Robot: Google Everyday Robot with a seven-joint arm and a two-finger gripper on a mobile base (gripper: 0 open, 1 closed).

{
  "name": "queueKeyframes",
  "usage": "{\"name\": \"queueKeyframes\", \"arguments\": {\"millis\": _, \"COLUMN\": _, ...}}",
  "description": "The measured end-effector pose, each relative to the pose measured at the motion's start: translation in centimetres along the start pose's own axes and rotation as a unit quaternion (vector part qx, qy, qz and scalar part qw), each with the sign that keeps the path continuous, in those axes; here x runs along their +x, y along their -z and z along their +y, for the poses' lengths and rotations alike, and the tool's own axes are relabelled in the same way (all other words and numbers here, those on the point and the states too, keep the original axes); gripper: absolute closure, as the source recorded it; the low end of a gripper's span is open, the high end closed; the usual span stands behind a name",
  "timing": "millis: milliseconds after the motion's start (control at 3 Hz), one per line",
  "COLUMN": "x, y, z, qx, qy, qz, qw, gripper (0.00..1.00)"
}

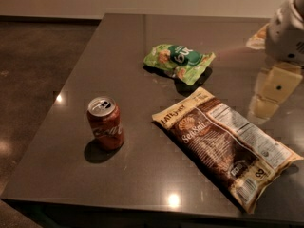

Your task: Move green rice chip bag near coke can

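Observation:
The green rice chip bag [179,62] lies flat on the dark table [142,175], towards the far middle. The coke can [105,123] stands upright at the front left, well apart from the bag. My gripper [271,94] hangs at the right edge of the view, well above the table. It is to the right of the green bag and touches nothing. Its white wrist [287,30] shows above it, partly cut off by the frame.
A large brown-and-cream chip bag [228,146] lies diagonally at the front right, between the gripper and the can. The table's left edge drops to a brown floor [38,70]. A wall runs behind the far edge.

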State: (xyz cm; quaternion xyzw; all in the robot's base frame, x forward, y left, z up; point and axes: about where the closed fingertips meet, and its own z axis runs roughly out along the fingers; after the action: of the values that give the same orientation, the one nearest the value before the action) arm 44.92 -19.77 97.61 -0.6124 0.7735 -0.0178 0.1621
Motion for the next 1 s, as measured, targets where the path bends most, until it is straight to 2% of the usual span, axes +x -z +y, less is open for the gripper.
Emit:
{"name": "queueKeyframes", "arguments": {"millis": 333, "x": -3.7, "y": -2.1, "z": -2.1, "qx": -0.014, "qy": 0.000, "qz": -0.017, "qw": 0.9998, "gripper": 0.00}}
{"name": "queueKeyframes", "arguments": {"millis": 667, "x": -6.3, "y": -4.3, "z": -4.2, "qx": -0.011, "qy": -0.018, "qz": -0.022, "qw": 0.9995, "gripper": 0.00}}
{"name": "queueKeyframes", "arguments": {"millis": 1000, "x": -7.7, "y": -6.1, "z": -6.0, "qx": 0.000, "qy": -0.050, "qz": -0.030, "qw": 0.9983, "gripper": 0.00}}
